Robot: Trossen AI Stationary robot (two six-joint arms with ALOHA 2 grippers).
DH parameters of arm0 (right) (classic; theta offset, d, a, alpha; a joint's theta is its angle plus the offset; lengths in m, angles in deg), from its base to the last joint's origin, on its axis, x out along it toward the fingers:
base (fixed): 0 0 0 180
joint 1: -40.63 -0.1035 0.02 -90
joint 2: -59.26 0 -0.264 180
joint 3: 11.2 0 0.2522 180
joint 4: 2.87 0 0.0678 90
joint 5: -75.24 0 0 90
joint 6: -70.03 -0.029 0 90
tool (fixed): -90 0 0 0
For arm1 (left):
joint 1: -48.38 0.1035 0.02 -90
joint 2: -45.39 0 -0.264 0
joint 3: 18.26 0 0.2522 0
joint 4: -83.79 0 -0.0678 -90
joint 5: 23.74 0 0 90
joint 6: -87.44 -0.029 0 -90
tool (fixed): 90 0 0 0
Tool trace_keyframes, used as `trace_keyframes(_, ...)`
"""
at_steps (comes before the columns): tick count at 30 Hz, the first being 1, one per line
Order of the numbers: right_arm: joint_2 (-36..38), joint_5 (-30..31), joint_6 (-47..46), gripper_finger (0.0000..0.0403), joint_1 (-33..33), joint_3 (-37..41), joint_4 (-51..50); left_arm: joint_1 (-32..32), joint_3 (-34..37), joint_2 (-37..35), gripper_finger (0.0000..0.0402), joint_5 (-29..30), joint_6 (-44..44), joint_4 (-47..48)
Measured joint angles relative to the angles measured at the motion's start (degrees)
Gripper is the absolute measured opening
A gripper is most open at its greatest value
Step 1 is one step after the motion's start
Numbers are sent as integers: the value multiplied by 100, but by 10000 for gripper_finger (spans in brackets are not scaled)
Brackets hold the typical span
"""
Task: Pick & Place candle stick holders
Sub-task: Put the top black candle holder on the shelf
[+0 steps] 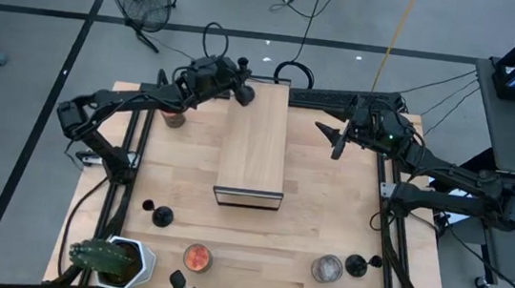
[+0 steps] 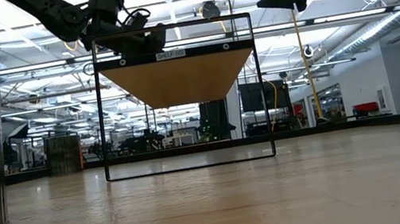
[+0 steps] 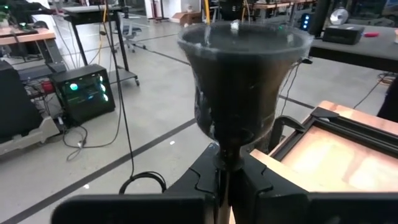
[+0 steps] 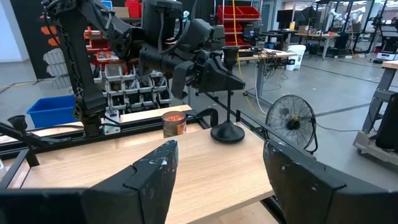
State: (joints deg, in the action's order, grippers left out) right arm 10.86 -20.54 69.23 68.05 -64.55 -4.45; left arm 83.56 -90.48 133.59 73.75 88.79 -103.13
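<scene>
A matte-black candle stick holder has a round disc base, a thin stem and a cup on top. It stands upright at the far left corner of the wooden box. My left gripper is shut on it; its cup fills the left wrist view. My right gripper hangs open and empty above the table, right of the box's far end. Two more black holders stand on their bases on the table, one at the near left and one at the near right. My left gripper pinches the holder's thin stem between its two fingers, just under the cup. The fingers come about level from the table's left side and lie across the stem. The holder stays upright, its disc base on or just above the box top; which, I cannot tell.
A copper-coloured candle jar stands left of the box, under the left arm. A red candle, a grey glass jar and a potted cactus stand along the near edge. Bare wood lies on both sides of the box.
</scene>
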Motion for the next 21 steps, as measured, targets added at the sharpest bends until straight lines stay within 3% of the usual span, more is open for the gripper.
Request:
trace_keyframes(12,0,0,-2,233,0,0,0,0,0,0,105,2,-112,2)
trace_keyframes(21,-2,0,-2,233,0,0,0,0,0,0,188,4,-151,-25)
